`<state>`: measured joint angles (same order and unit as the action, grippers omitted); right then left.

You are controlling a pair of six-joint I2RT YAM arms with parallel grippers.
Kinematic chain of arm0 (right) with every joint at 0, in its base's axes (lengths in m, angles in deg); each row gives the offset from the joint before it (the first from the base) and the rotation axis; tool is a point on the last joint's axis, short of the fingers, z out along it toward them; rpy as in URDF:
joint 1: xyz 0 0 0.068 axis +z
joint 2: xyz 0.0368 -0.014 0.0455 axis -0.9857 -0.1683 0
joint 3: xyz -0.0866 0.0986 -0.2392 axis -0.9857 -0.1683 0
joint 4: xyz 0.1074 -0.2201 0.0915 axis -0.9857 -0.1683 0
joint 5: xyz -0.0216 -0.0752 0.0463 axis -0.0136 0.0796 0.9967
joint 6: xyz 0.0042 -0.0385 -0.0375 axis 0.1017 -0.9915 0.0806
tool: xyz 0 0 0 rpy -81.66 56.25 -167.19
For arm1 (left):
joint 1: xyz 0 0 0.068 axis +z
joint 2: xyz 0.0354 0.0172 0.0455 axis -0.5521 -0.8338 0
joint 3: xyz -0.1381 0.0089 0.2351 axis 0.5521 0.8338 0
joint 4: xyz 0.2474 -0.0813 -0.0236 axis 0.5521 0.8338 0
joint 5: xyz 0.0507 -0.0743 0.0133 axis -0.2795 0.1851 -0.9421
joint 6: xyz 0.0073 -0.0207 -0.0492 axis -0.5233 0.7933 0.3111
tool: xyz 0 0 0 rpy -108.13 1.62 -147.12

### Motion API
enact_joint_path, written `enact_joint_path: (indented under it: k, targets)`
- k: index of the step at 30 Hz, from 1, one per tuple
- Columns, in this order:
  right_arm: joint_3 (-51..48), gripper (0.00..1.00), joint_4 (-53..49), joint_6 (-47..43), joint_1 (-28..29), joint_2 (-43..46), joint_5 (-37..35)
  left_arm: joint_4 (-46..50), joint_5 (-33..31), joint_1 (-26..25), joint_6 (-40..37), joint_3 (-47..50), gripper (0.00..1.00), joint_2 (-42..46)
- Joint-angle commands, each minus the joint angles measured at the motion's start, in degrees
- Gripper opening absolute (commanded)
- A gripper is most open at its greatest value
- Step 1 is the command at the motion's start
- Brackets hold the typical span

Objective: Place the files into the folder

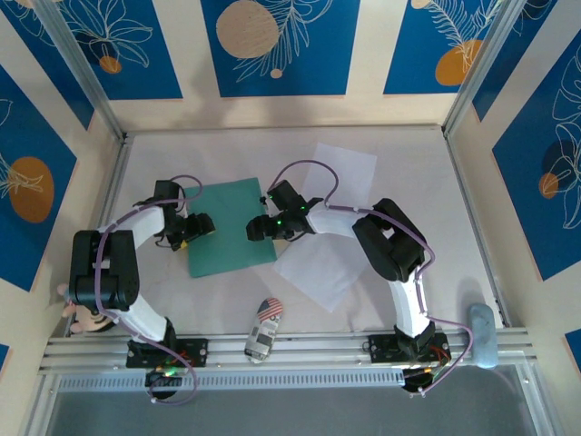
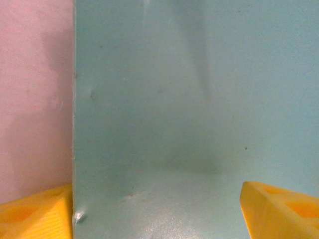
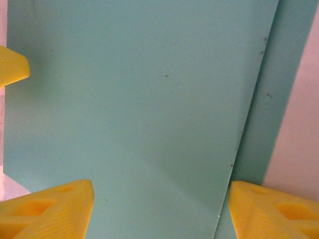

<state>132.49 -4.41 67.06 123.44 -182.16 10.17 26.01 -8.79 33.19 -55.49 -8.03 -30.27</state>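
We judge the task unstarted: the folder (image 1: 231, 227) lies shut on the table (image 1: 418, 195), both files (image 1: 345, 168) rest outside it (to its right), and both arms' jaws stand wide open, empty, over its side edges.

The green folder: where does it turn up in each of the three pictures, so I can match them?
Top external: the folder lies flat on the table, left of centre.
Left wrist: the folder covers everything right of a pale table strip.
Right wrist: the folder covers most of the picture, with its edge slanting down the right side.
Shared landmark: the folder's straight edge against the pale table.
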Motion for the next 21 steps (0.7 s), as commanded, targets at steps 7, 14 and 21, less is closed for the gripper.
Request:
enact_joint_path:
  k: [7,14,21]
  targets:
    - [0.02,0.69,2.68,0.44,-0.47,-0.31,10.27,-1.66,4.81,0.49,1.09,0.51,0.77,-1.39]
    - [-5.16,0.69,12.34,6.43,-3.97,4.10,18.48,-3.51,9.12,0.40,1.85,0.59,0.77,-1.82]
    - [-5.52,0.69,14.46,10.21,-4.93,5.64,20.43,-5.75,13.10,0.41,3.04,0.64,0.77,-2.43]
